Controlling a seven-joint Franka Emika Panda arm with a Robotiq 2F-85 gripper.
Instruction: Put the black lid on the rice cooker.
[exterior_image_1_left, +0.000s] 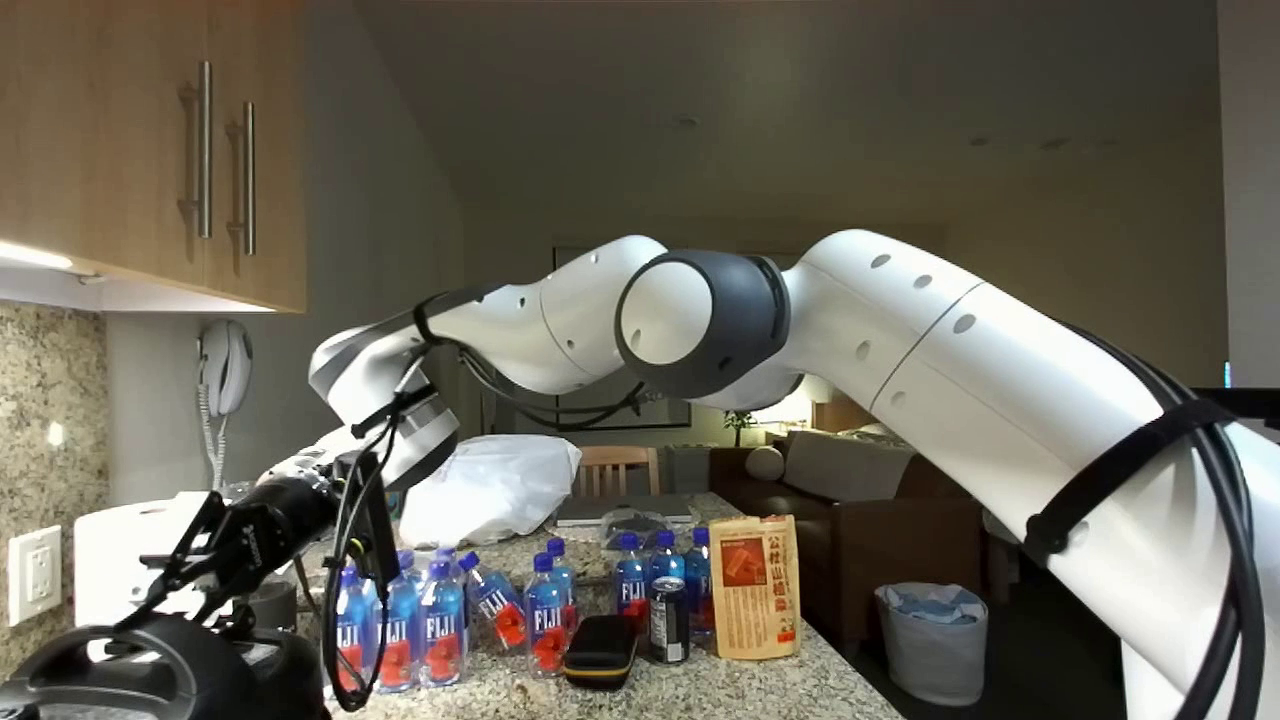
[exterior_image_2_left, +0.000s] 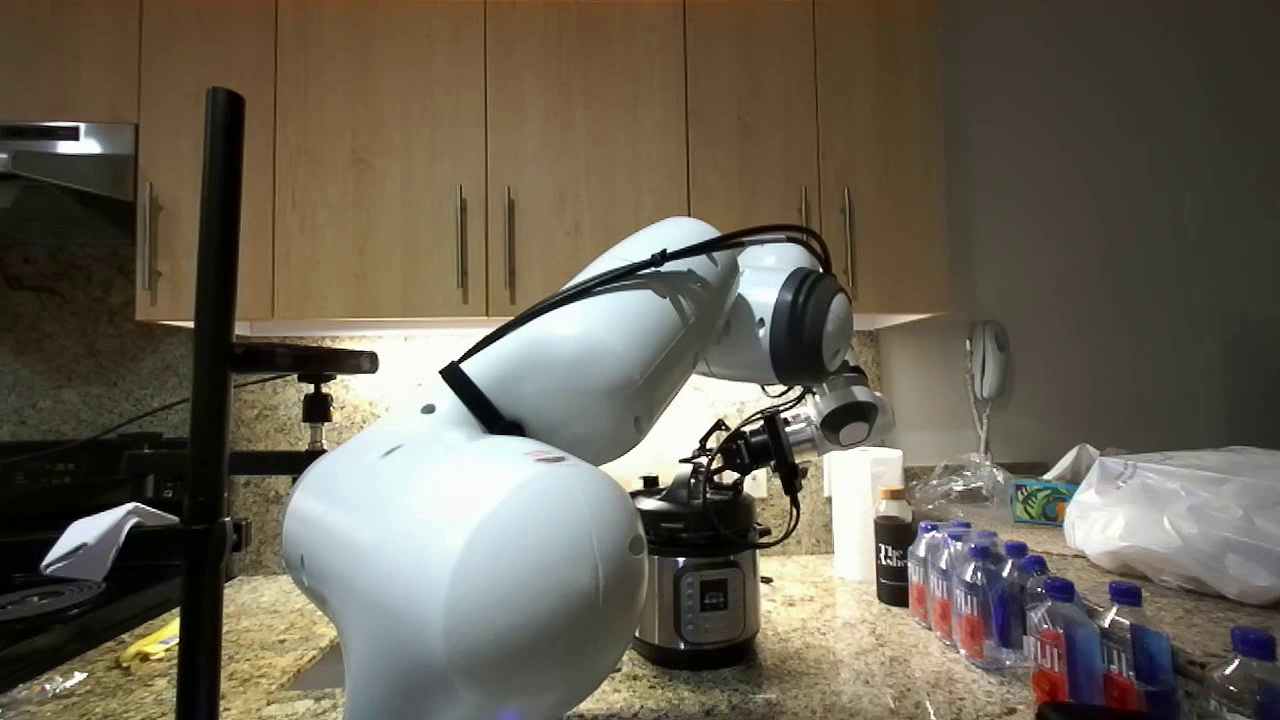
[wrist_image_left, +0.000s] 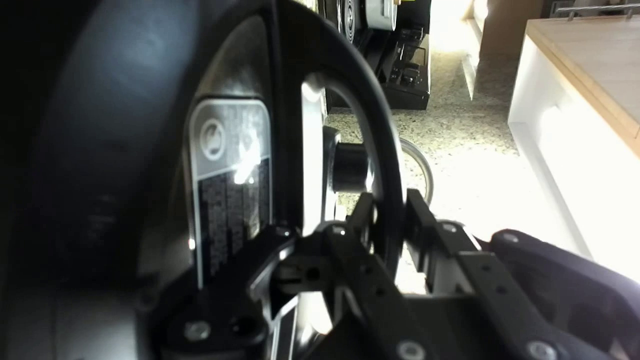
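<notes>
Wrist-view four o'clock: narrow claw (wrist_image_left: 390, 214) straddles handle (wrist_image_left: 378, 130) of black lid (exterior_image_2_left: 676, 518) — gripping, I cannot tell; snagging may tilt it.

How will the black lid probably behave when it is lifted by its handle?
The black lid is probably stiff, judging by its thick, arched handle. Its glossy surface could be somewhat slippery. The gripper straddles only one section of the handle, so the wide lid might tilt.

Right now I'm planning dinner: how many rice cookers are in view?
1: the rice cooker stands on the granite counter, beneath the black lid in an exterior view; the arm may hide others.
</notes>
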